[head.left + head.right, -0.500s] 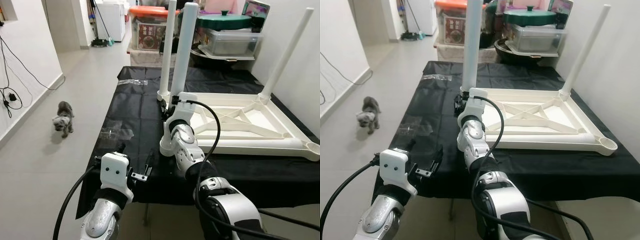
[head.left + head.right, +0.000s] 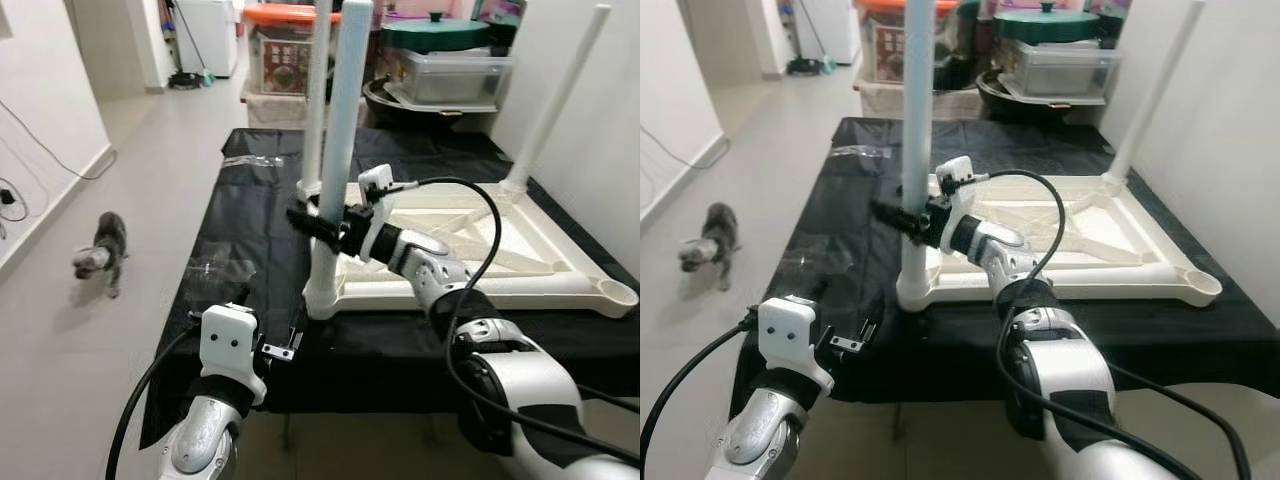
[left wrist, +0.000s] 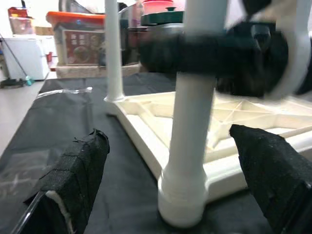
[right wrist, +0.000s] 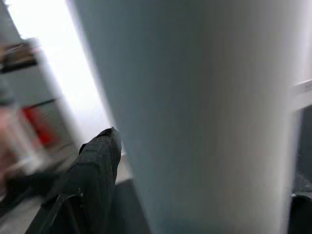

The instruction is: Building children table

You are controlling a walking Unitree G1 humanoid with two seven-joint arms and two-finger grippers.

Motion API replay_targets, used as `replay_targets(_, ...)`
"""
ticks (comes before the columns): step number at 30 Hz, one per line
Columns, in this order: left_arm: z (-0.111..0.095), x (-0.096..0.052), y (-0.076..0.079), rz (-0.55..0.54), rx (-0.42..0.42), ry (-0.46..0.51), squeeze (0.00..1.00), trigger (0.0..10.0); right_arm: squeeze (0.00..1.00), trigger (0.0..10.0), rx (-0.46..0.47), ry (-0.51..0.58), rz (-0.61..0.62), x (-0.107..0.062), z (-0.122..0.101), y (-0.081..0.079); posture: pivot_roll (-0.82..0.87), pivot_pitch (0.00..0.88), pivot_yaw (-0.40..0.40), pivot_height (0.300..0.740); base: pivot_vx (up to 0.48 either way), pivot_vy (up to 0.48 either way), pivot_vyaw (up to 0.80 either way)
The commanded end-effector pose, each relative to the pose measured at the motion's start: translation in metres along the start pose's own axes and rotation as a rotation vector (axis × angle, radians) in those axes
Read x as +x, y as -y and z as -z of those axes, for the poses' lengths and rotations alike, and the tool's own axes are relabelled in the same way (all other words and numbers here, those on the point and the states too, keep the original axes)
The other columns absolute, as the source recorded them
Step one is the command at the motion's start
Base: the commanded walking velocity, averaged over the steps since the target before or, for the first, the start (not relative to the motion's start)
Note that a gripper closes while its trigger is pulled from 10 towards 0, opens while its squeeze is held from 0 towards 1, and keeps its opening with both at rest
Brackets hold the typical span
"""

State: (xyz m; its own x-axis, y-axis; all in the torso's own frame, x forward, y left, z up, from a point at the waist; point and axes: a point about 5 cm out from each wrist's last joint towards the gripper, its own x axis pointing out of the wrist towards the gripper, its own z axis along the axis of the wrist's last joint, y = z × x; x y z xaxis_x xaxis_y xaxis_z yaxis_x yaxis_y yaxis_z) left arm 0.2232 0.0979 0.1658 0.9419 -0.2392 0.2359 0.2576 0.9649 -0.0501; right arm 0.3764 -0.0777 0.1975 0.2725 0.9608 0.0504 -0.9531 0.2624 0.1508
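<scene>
Black-draped workbench (image 2: 250,230): right gripper (image 2: 318,226) clamped on front leg (image 2: 338,130), left gripper (image 3: 170,180) open; light stiff slick plastic, grip low.

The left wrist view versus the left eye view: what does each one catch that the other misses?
The left wrist view looks out between the left gripper's two black fingers, spread wide, at the foot of the near table leg seated in its corner socket. The left eye view adds a small grey dog on the floor, the upturned white tabletop with its empty corner socket, and the left gripper low at the table edge. Both show the right gripper clasped around that leg, the far leg and the black cloth.
</scene>
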Motion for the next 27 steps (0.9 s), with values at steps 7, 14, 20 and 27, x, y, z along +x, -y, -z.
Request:
replay_targets(7, 0.002, 0.000, -0.002, -0.004, 0.018, -0.008, 0.00, 10.0, 0.00, 0.0, -0.002, -0.128, -0.013, 0.008, 0.029, -0.006, 0.03, 0.000, -0.061, 0.740, 0.000, 0.000, 0.00)
replay_targets(14, 0.003, -0.001, -0.002, -0.003, 0.016, -0.014, 0.00, 10.0, 0.00, 0.0, -0.064, -0.108, 0.314, 0.006, 0.033, 0.008, 0.03, 0.000, -0.060, 0.740, 0.000, 0.000, 0.00)
replay_targets(20, 0.007, -0.004, -0.002, -0.002, 0.011, -0.029, 0.00, 10.0, 0.00, 0.0, -0.015, -0.004, 1.312, -0.054, 0.035, 0.045, 0.02, 0.000, -0.050, 0.740, 0.000, 0.000, 0.00)
replay_targets(27, 0.006, -0.003, 0.000, 0.004, 0.008, -0.024, 0.00, 10.0, 0.00, 0.0, 0.125, 0.047, 1.571, -0.066, 0.050, 0.042, 0.02, 0.000, -0.050, 0.740, 0.000, 0.000, 0.00)
